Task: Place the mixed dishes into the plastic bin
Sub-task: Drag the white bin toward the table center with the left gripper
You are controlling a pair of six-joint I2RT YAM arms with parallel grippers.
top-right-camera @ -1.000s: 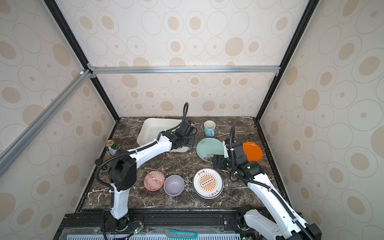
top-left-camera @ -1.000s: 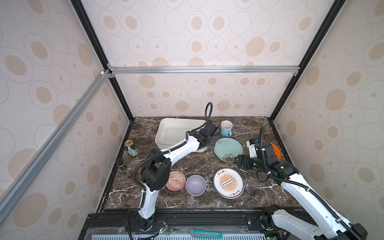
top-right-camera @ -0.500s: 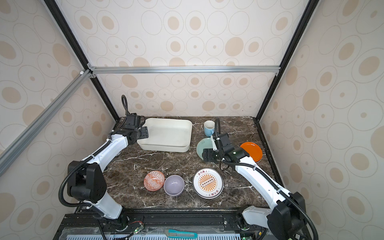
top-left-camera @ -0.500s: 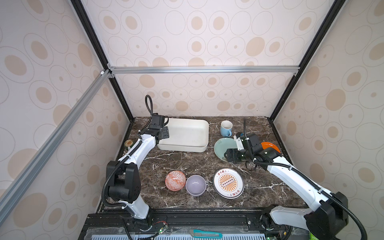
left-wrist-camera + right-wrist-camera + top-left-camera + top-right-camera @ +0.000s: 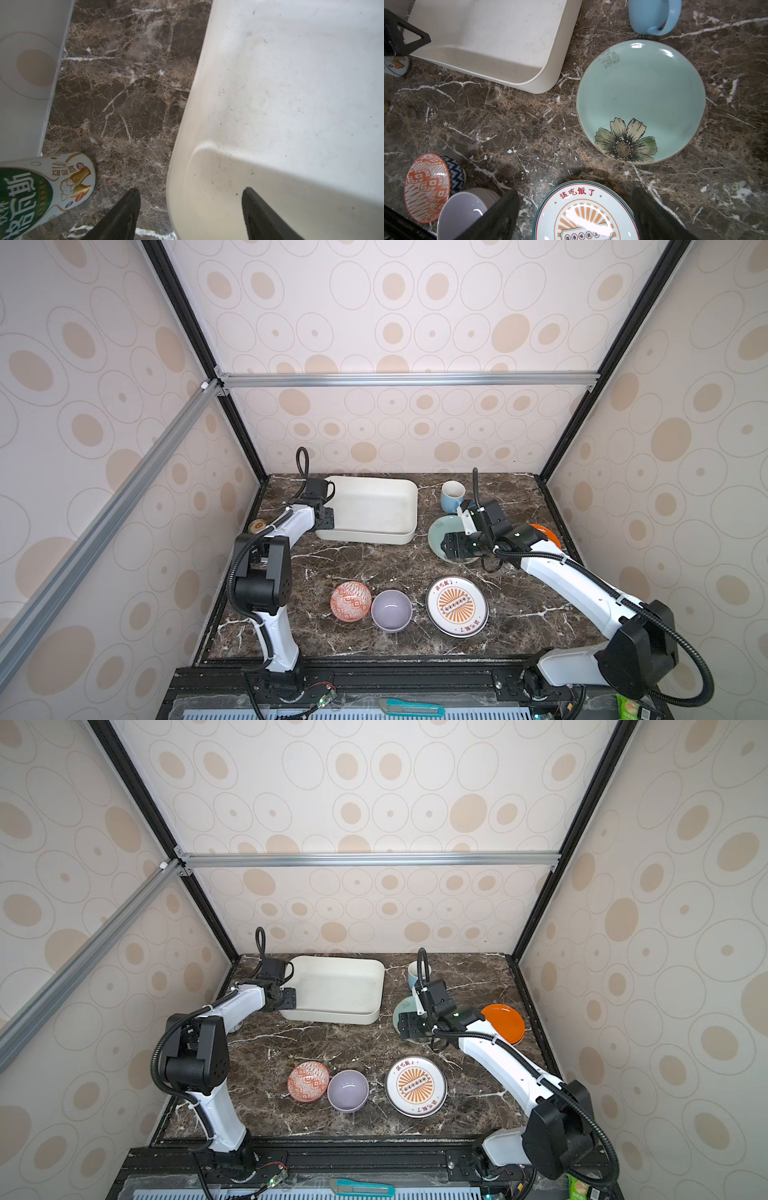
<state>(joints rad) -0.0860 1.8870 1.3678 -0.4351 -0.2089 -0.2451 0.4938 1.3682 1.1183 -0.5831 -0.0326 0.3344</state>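
Shows teal floral plate (image 5: 640, 99) flat just right of the plastic bin (image 5: 365, 536), right gripper (image 5: 574, 192) over its near edge and left gripper (image 5: 190, 190) astride the bin's left wall, jaws of both released; likely stiff, slick, breakable, best pinched at the rim.

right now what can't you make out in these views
- Orange round plate: top view, mostly behind the right arm.
- Teal floral ceramic plate: both top views, near part under the right fingers.
- Green-and-white drink can: left wrist view, cut off by the frame edge.
- Light-blue ceramic mug: right wrist view, cut off by the frame edge.
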